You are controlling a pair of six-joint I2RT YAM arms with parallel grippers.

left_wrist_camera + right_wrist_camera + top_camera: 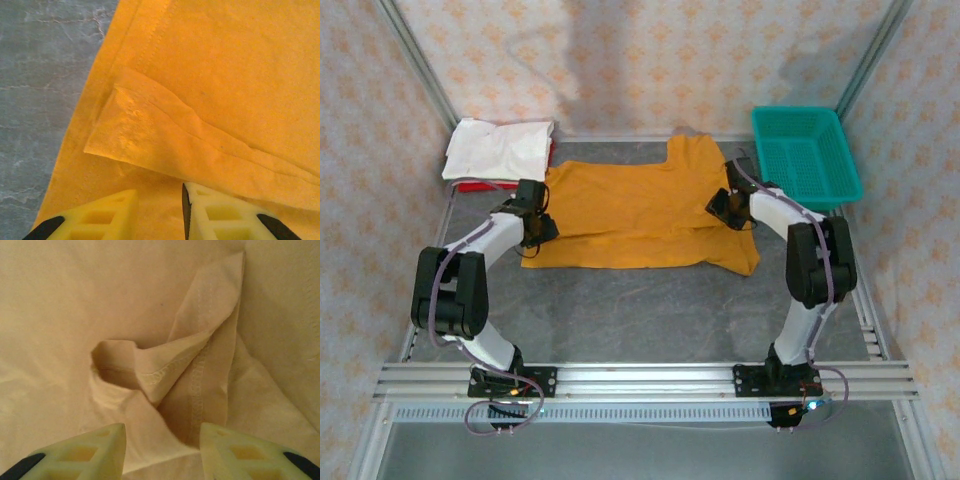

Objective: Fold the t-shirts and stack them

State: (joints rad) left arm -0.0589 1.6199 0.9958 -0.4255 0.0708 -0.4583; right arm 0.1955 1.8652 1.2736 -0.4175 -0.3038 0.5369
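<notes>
Mid-surface (pixel 640 310), the orange shirt (pixel 640 215) lies flat with one sleeve sticking out at the back, the other turned in and rumpled. The left fingers (pixel 100 215), narrowly parted, and the right fingers (pixel 235 450), wider, hover empty over it. The fold probably goes best if that sleeve is flattened first and both sides lift evenly. Three shirts: orange, and far left white (pixel 500 148) atop red (pixel 475 186). One basket (pixel 805 160), far right.

Red t-shirt (pixel 475 186), seemingly, mostly hidden under white t-shirt (pixel 500 148).
</notes>
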